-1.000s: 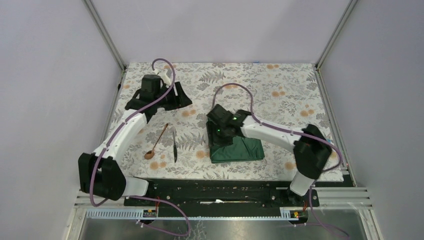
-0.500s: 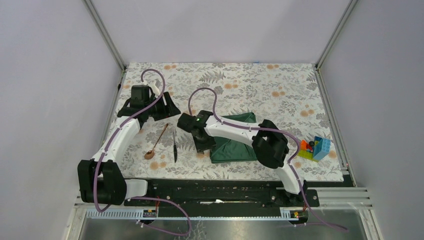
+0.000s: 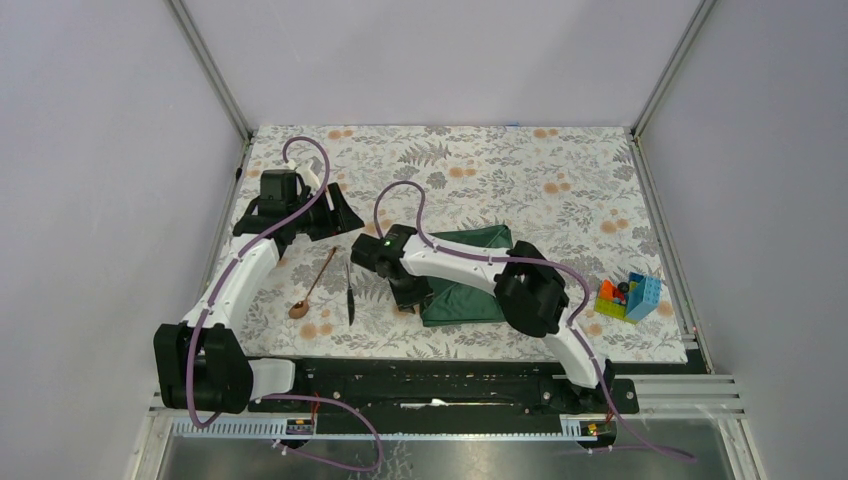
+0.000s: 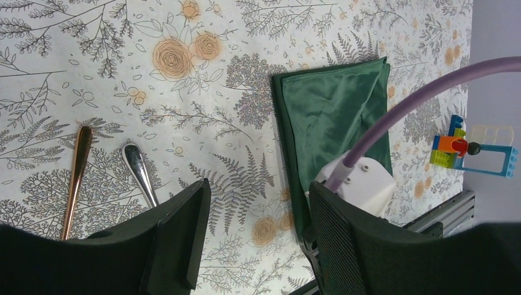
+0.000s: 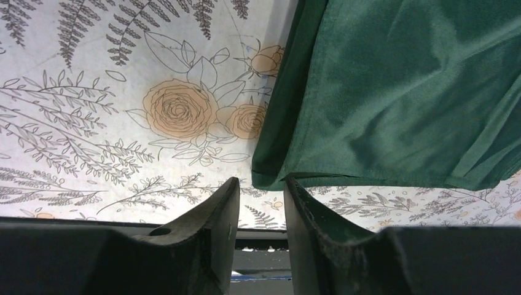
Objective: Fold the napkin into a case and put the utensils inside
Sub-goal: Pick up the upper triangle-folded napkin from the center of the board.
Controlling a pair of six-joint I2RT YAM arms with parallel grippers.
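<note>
Swinging further left over the last second, my right arm still reaches across the napkin point(image 3: 465, 303), and my right claw point(image 5: 261, 179) sits low at the cloth's near-left corner. That sweep has uncovered the toy blocks point(image 3: 628, 297) near the worktop's right edge. My left claw point(image 4: 259, 187) has shifted a little to the left on the far-left side. The napkin has not changed: it still lies folded, the dark green cloth in a loose, slanted shape near the middle of the floral tablecloth point(image 3: 560, 180). My right fingers stand close together with only a narrow gap, the napkin's corner right at their tips; I cannot tell whether they actually pinch it. My left claw is spread wide and holds nothing, hanging above the worktop. The spoon point(image 3: 312, 283) and the knife point(image 3: 350, 290) lie side by side without touching, left of the napkin and nearer me than the left claw, neither one in the cloth.
</note>
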